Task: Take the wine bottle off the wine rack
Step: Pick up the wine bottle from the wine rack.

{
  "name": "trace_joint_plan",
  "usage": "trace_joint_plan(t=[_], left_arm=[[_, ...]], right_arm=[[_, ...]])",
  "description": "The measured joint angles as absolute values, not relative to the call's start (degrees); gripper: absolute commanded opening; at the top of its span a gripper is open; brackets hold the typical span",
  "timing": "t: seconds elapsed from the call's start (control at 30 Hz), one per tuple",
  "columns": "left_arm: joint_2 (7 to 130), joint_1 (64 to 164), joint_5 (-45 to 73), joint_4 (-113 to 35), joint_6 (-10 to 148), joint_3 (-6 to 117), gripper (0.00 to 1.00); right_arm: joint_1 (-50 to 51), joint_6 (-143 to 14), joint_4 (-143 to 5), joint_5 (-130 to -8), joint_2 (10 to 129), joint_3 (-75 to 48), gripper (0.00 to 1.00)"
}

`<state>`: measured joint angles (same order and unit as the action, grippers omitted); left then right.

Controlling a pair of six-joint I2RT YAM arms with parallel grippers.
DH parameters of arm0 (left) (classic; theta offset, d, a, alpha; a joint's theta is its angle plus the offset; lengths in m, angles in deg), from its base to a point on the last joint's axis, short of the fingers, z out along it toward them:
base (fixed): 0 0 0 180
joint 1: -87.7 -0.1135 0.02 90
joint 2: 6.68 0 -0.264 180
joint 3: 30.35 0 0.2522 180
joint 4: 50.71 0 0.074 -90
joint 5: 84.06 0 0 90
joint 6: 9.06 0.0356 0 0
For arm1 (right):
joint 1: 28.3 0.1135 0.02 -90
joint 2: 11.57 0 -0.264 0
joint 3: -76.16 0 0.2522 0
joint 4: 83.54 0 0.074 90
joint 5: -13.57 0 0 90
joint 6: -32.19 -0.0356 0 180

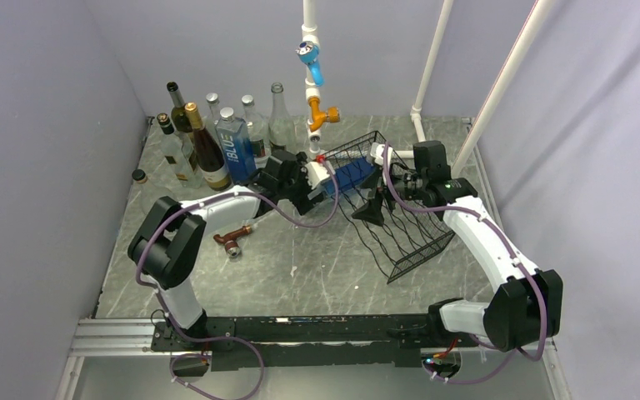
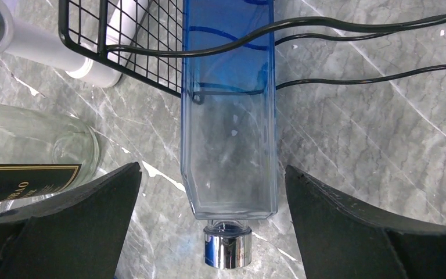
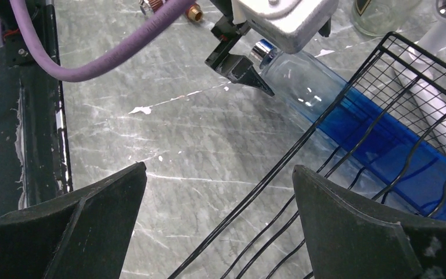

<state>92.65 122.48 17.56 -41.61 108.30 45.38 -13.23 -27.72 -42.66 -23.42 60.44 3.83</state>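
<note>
Lying in the black wire-mesh wine rack (image 2: 151,52), cap (image 2: 227,251) toward 8 o'clock, the square blue glass wine bottle (image 2: 229,145) looks rigid, slick, breakable, best gripped across flat sides; left gripper (image 2: 210,168) and right gripper (image 3: 219,168) gape empty.

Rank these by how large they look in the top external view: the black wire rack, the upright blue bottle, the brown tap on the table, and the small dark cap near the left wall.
1. black wire rack
2. upright blue bottle
3. brown tap
4. dark cap
</note>
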Motion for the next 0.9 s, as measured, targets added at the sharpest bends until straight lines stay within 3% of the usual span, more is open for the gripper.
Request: trace_joint_plan(t=[0.9], left_arm=[[101.7,122.5,16.9,-36.1,107.6,54.5,0.97]], right_arm=[[-16.0,-27.3,-42.4,-22.9,60.4,3.2,1.00]])
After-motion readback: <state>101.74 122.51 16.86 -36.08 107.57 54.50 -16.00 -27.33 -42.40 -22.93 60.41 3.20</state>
